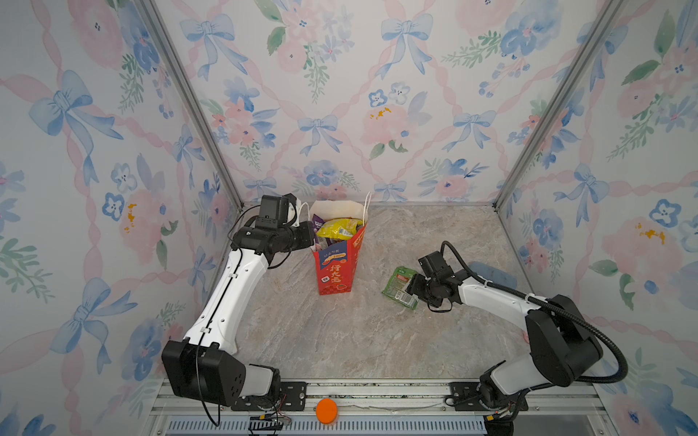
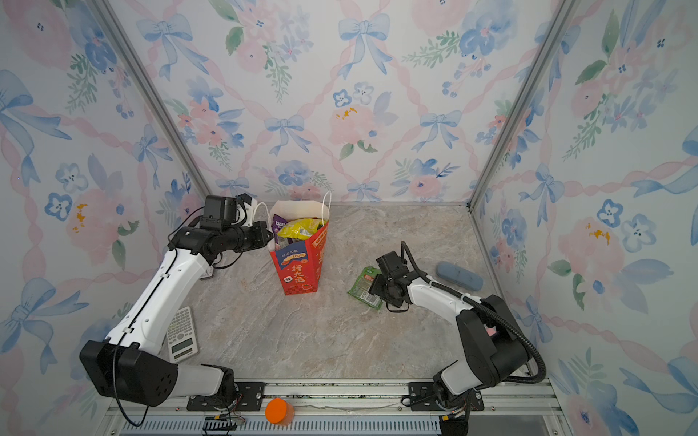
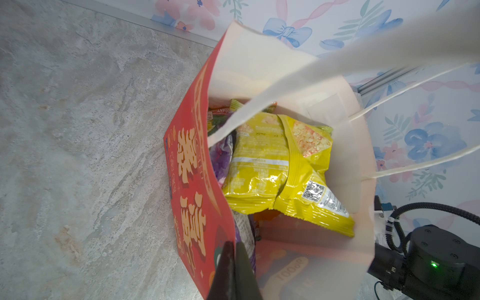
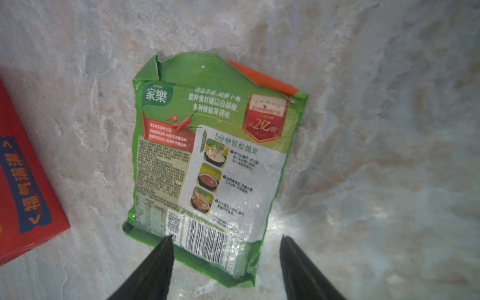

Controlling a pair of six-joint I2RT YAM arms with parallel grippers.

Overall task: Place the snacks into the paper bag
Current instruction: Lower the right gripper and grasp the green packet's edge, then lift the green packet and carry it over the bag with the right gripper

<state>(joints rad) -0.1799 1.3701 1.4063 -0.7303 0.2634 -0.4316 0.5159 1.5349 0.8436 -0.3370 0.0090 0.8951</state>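
Note:
The red paper bag point(image 1: 336, 270) point(image 2: 300, 271) stands upright near the back middle of the table, in both top views. Its mouth is open, and a yellow snack packet point(image 1: 337, 228) point(image 3: 280, 171) lies on top of a purple one point(image 1: 318, 220) and others inside. My left gripper point(image 3: 235, 249) point(image 1: 311, 241) is shut on the bag's point(image 3: 192, 161) red wall at the rim. A green snack packet point(image 4: 207, 161) point(image 1: 398, 288) point(image 2: 363, 288) lies flat on the table to the right of the bag. My right gripper point(image 4: 226, 237) is open, with its jaws on either side of the packet's barcode end.
A white calculator point(image 2: 182, 334) lies beside the left arm. A bluish-grey case point(image 2: 459, 275) lies behind the right arm near the right wall. An orange cap point(image 1: 326, 410) sits on the front rail. Flowered walls close in three sides.

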